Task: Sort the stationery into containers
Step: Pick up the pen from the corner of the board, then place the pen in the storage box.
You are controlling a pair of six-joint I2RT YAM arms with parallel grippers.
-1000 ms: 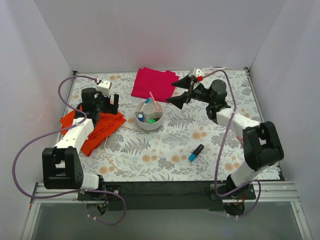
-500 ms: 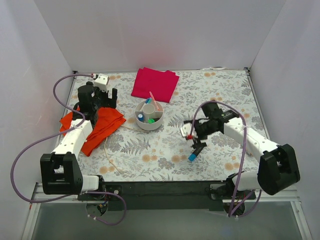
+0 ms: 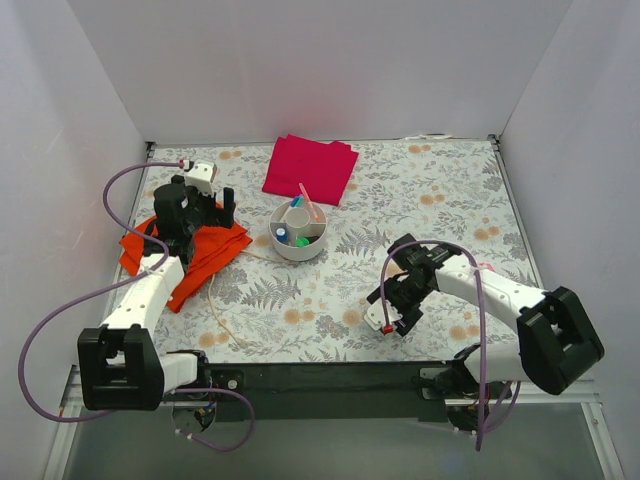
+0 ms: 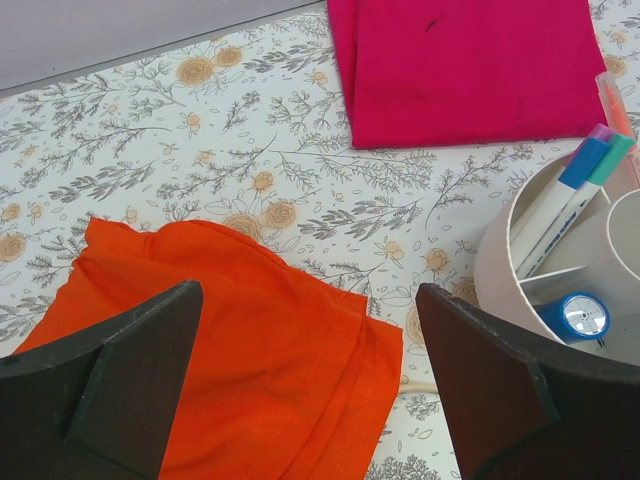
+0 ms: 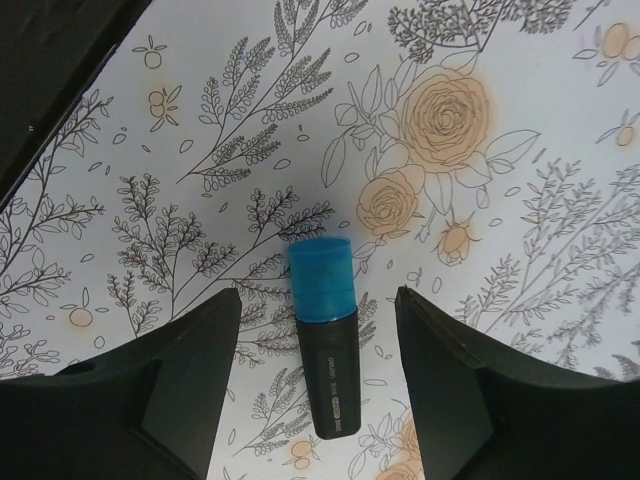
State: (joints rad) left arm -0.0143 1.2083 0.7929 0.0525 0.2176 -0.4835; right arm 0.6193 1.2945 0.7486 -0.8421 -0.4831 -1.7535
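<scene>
Both pairs of jaws are open: right gripper (image 5: 318,296) straddles the blue-capped marker (image 5: 327,365) without touching; left gripper (image 4: 308,300) hovers above the orange cloth (image 4: 220,330), white dish (image 4: 497,262) at 3 o'clock.

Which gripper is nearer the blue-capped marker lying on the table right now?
Right. The right gripper sits directly over the blue-capped marker, jaws open either side. The left gripper is across the table, open above the orange cloth.

The marker (image 5: 326,345) is black with a blue cap (image 5: 321,279). The bench (image 5: 520,200) has orange flowers and grey leaves.
</scene>
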